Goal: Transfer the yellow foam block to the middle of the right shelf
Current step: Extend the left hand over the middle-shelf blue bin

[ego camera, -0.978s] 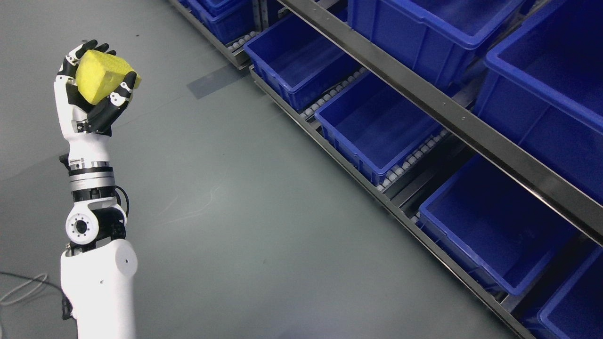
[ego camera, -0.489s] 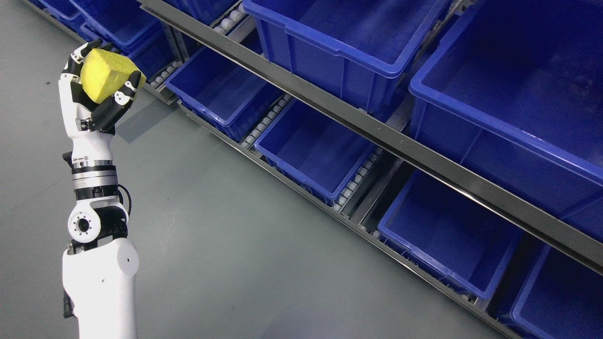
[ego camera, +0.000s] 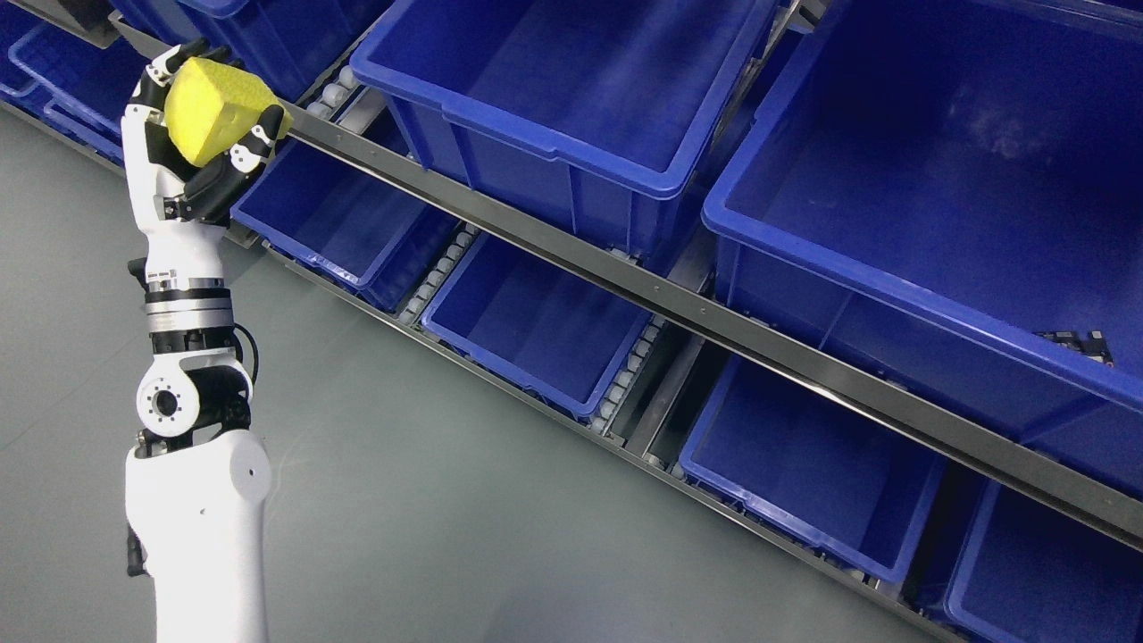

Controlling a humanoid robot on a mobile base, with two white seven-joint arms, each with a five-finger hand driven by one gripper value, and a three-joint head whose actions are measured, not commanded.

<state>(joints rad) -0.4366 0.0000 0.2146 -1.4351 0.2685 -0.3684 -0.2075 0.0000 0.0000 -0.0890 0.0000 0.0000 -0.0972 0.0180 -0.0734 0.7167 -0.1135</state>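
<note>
Since the earlier frame, my camera has swung toward the shelf; the left arm has risen slightly. My left robot hand (ego camera: 192, 134) is raised at upper left, fingers (ego camera: 253, 152) curled tight around the yellow foam block (ego camera: 214, 105). Behind the block runs the grey shelf rail (ego camera: 571, 246). Blue bins (ego camera: 580, 98) fill the shelf tiers to the right, above the grey floor (ego camera: 429, 518).
</note>
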